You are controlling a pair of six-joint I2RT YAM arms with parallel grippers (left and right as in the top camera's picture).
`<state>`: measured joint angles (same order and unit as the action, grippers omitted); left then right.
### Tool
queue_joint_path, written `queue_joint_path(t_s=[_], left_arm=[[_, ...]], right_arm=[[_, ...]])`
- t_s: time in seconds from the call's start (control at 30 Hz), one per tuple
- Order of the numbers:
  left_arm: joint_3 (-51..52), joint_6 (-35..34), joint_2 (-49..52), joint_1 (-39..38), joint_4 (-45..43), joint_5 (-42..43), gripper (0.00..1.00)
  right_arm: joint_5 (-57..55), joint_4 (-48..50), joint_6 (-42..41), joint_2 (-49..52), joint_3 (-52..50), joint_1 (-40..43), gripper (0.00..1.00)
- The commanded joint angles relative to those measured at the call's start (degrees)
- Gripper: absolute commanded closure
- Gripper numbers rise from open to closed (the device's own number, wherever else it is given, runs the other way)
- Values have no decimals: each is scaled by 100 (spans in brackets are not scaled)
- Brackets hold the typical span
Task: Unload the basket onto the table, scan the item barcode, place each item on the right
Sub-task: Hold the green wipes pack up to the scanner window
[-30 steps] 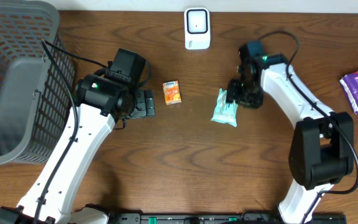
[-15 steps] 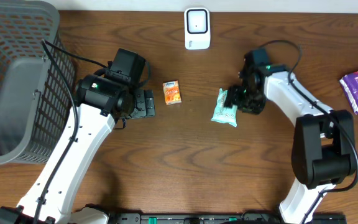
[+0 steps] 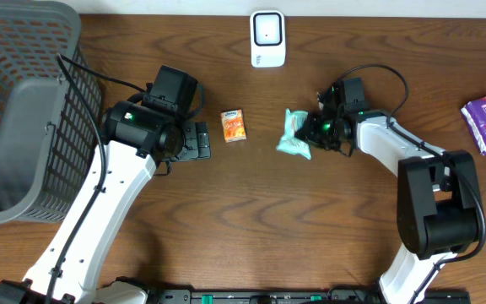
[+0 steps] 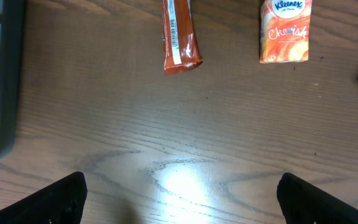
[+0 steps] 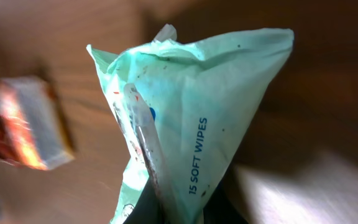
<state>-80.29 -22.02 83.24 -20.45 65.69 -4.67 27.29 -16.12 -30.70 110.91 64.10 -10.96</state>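
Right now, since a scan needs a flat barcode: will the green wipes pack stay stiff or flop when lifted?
Probably floppy: the wipes pack creases where the right gripper pinches it. Likely light, since a pinch at one end seems to carry it. Its glossy film may slip or twist in the jaws.

Dark wood-grain table [image 3: 251, 219], pale wall strip [image 3: 395, 5] behind it
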Motion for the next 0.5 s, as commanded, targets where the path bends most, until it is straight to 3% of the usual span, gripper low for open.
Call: queue_joint_path(t_s=[0.0,0.17,0.3,0.47], left_arm=[[-28,79,2,13,22,-33,2],[-28,79,2,13,22,-33,2],[-28,79,2,13,22,-33,2],[-28,79,2,13,22,-33,2]], right_arm=[[667,654,-817,63,59,-7,99],[579,2142,-2081,63,184,-28,99],[-188,3187,-2887,66,267,-175,99],[-1279,2983,-2787,245,1132,-448,99]])
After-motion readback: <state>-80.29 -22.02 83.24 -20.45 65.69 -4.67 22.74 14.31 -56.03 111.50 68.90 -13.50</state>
